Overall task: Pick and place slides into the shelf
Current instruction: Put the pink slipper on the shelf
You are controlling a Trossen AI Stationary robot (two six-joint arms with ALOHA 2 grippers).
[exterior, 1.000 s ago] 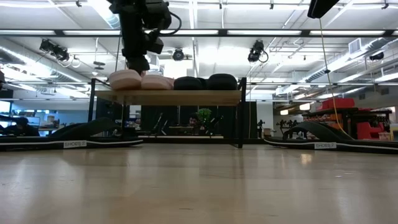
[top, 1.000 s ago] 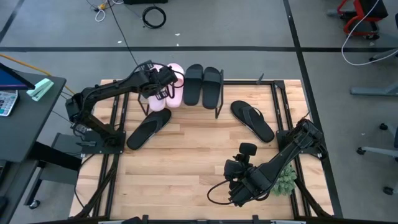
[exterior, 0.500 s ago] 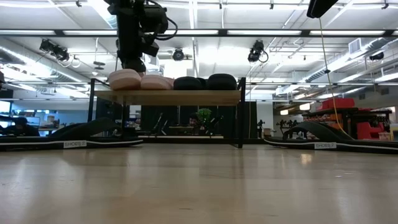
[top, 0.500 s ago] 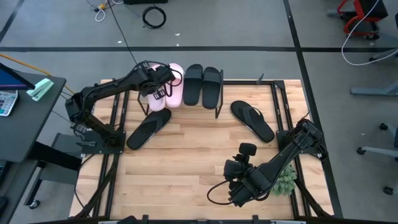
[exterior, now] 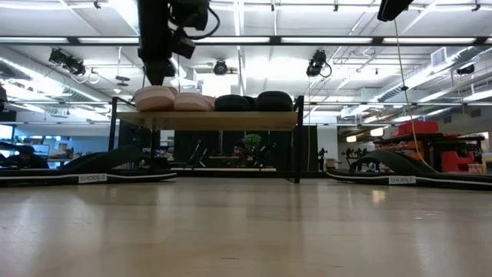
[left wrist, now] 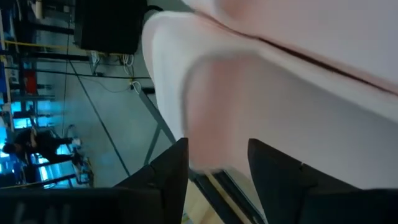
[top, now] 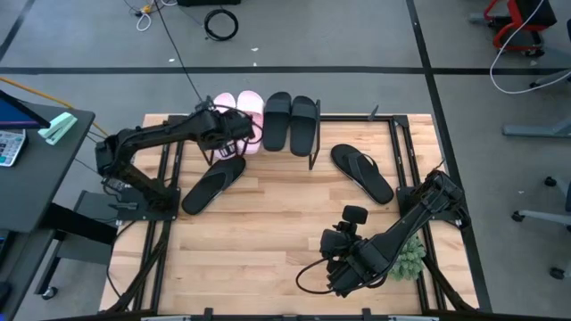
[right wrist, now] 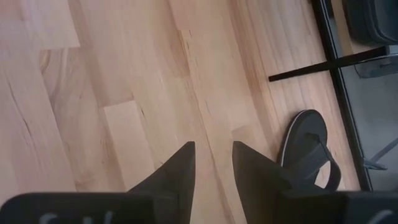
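From above, four slides line the shelf at upper centre, the left end effector beside them, fingers parted; only the low view reads "SHOES" on a flip-flop; the right end effector is open.

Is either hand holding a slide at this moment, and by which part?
Neither. The left hand, open, hovers by the pink slides on the shelf; the right hand is empty.

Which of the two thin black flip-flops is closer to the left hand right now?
The thin black flip-flop lying on the tabletop just below the left hand, in front of the pale pink foam slides. The other flip-flop lies across the table, beyond the shelf's right end.
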